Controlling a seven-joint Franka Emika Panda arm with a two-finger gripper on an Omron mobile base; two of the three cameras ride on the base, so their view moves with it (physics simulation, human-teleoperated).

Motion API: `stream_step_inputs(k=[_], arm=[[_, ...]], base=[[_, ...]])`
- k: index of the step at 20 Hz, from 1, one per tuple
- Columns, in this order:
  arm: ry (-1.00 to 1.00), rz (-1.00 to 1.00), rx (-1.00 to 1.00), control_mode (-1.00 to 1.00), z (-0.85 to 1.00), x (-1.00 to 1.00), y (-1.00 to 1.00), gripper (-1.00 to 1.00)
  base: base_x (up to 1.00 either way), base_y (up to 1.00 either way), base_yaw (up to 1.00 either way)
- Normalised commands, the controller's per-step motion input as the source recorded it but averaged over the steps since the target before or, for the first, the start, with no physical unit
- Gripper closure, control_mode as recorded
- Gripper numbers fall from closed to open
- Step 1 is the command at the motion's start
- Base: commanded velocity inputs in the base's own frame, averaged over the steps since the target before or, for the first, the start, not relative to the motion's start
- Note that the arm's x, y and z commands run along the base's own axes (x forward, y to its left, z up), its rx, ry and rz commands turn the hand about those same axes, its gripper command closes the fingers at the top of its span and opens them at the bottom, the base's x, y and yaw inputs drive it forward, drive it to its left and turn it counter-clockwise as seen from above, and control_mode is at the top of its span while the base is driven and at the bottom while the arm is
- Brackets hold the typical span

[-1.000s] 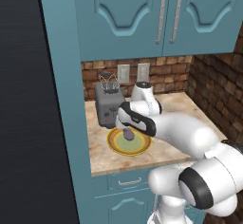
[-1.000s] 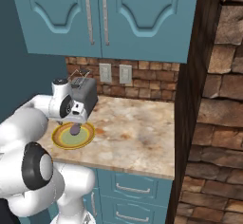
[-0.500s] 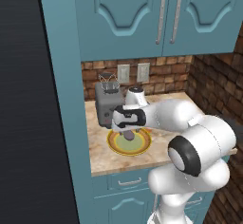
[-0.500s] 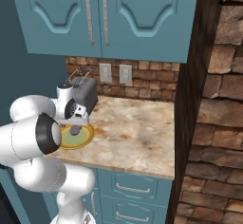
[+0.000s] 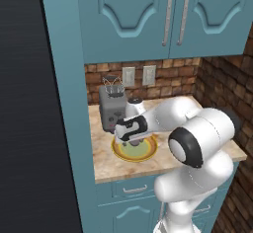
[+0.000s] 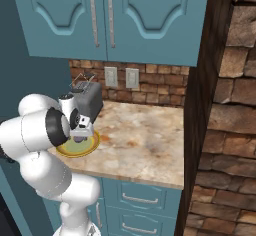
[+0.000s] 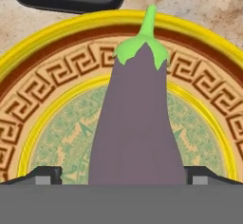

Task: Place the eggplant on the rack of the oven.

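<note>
So the gripper [image 7: 121,178] is right down over the plate [image 7: 28,61], with the eggplant [image 7: 137,123] sitting between its two fingertips [image 7: 45,174]. The tips stand apart on either side of the fat end, so the claw looks open about as wide as the vegetable, but I can't tell whether the pads are actually touching it yet. The eggplant itself lies in the middle of the yellow-rimmed plate on the counter [image 6: 150,135], stem pointing away from the hand toward the toaster [image 5: 111,109].

What worries me: the thing is round and tapered, and the fingers are down at the thick end. If they close off-centre it could squirt forward along the plate or roll sideways out of the pinch. Pressing too low could also shove the plate around, and it sits close to the near counter edge. The toaster is just beside the hand on the far side too, so a sloppy lift could clip it. And the oven isn't anywhere in these shots, so a weak grip has a long carry to survive.

Compared with a second ago, the arm has folded in and the hand has dropped lower onto the plate; the eggplant hasn't budged.
</note>
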Motion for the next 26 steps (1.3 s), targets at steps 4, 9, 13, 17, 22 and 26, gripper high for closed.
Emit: stream_step_inputs(k=[4,9,13,17,22,26], arm=[[0.0,0.0,0.0,-1.0,-0.07,0.0,0.0,1.0],[0.0,0.0,0.0,-1.0,-0.02,0.0,-0.03,1.0],[0.0,0.0,0.0,-1.0,0.01,0.0,-0.06,1.0],[-0.05,-0.07,0.0,-1.0,0.42,-0.25,-0.11,1.0],[-0.05,-0.1,0.0,-1.0,0.86,-0.54,-0.24,1.0],[0.0,-0.07,0.0,-1.0,1.0,-0.54,-0.39,1.0]], base=[[0.0,0.0,0.0],[0.0,0.0,0.0],[0.0,0.0,0.0],[0.0,0.0,0.0],[0.0,0.0,0.0],[0.0,0.0,0.0]])
